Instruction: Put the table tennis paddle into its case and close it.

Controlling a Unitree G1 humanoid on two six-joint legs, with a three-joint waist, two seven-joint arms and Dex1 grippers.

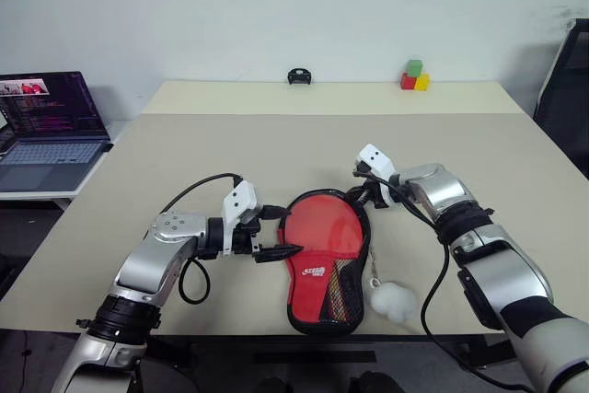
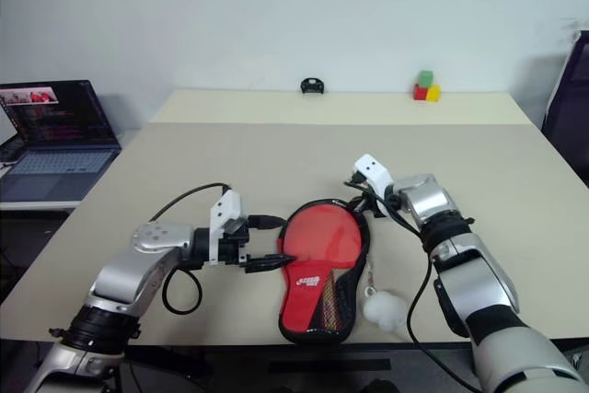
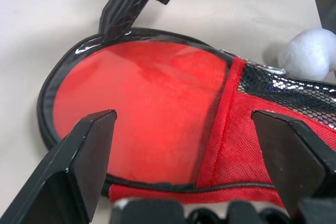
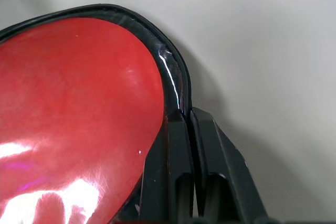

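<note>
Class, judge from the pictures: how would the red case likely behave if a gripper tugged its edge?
The case is probably floppy: fabric and mesh. Its edge would likely lift and fold rather than drag the paddle inside along.

My right gripper (image 4: 188, 116) fingers pressed together, tips touching the glossy black zipper edge of the case (image 4: 176, 74). Round red face (image 4: 73, 108) fills the area beside them; plain beige table (image 4: 262, 51) beyond

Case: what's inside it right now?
The paddle lies inside the case: its round red face shows in the open upper part. Its handle is mostly covered by the case's red flap and mesh pocket, and the lining beneath the paddle is hidden.
</note>
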